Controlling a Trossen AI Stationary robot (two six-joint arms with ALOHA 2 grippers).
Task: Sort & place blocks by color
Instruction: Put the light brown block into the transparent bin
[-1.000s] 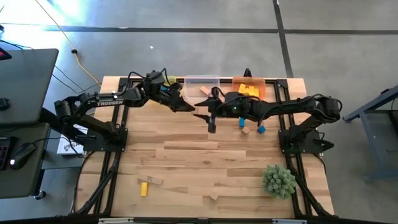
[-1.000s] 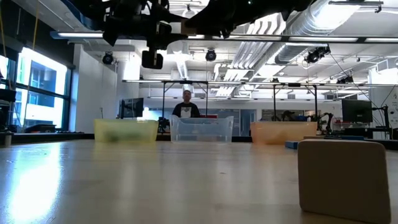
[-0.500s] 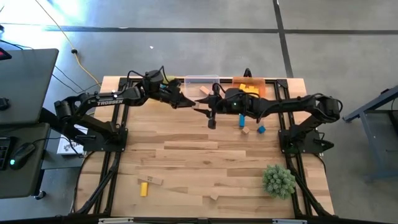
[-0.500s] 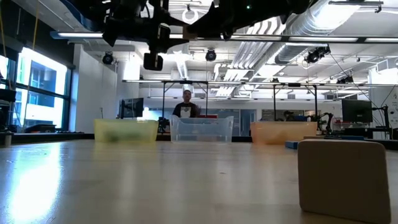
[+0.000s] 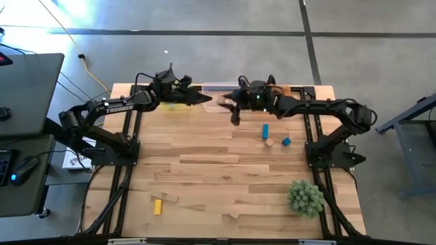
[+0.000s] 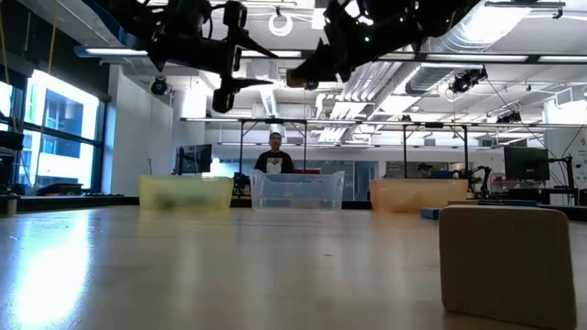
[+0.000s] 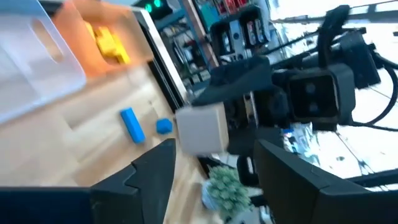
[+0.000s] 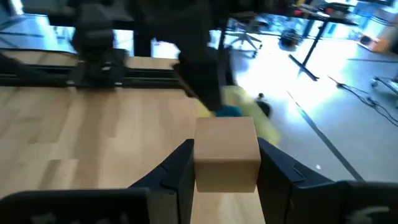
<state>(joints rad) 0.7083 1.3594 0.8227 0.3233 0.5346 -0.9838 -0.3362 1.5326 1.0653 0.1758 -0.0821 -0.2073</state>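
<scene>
At the near edge of the table [image 5: 204, 170], a yellow block [image 5: 157, 206] and a tan bar [image 5: 168, 198] lay together, another tan piece [image 5: 235, 215] sat a little to the right, and the green plant ball [image 5: 305, 197] stood near the right corner. None of these had shifted since the earlier frames. Farther back, a blue bar [image 5: 265, 131], a tan cube [image 5: 270, 143] and a blue cube [image 5: 286, 141] also lay where they had been.

Both arms had moved toward the far edge over the last second. The right gripper [image 8: 225, 163] was clenched on a tan cube block [image 8: 226, 154], held in the air; it had travelled from just in front of the clear bin [image 5: 216, 88] to over it. The left gripper [image 7: 211, 165] had drawn back too and hung beside the right one, its fingers spread apart and holding nothing. The orange bin [image 7: 93, 46] held yellow blocks [image 7: 109, 42]. In the low view, the yellow bin [image 6: 185, 192] stood left of the clear one, and a person [image 6: 275, 156] stood behind them.
</scene>
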